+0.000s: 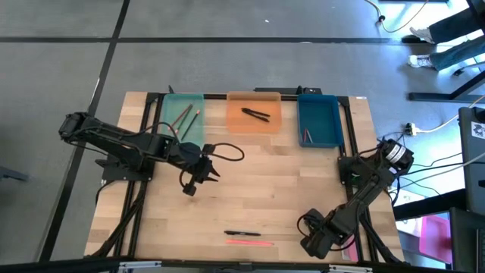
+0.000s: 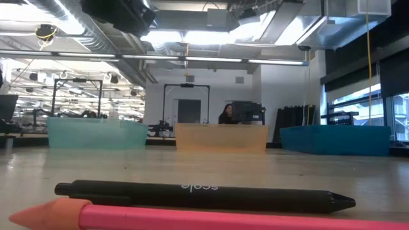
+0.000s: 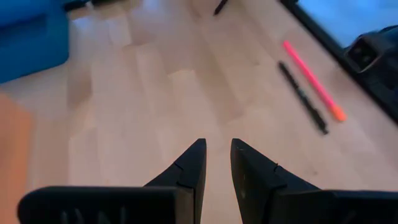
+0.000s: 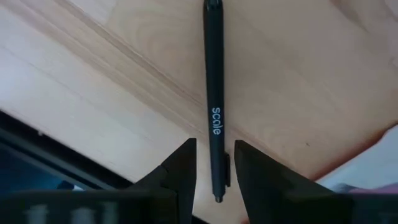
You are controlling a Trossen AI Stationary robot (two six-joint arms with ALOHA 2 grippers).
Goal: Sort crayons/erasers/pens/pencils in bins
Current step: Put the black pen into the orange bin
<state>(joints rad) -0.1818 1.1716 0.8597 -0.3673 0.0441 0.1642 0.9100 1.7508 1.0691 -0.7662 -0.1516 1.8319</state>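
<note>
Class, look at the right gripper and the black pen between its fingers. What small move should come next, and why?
Probably close the right gripper on the black pen. The pen lies straight between its fingers, with a slim gap showing on each side, so nothing seems gripped yet. The left gripper waits open over the table.

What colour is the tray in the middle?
Orange. The middle tray shows best in the high view.

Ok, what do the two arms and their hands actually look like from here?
Both arms are dark, nearly black, jointed links with black cables looping beside them. The left arm has a cable loop near its wrist; the right arm has a round silver-ringed joint at its shoulder. Each hand, left hand and right hand, ends in two matte black wedge-shaped fingers.
</note>
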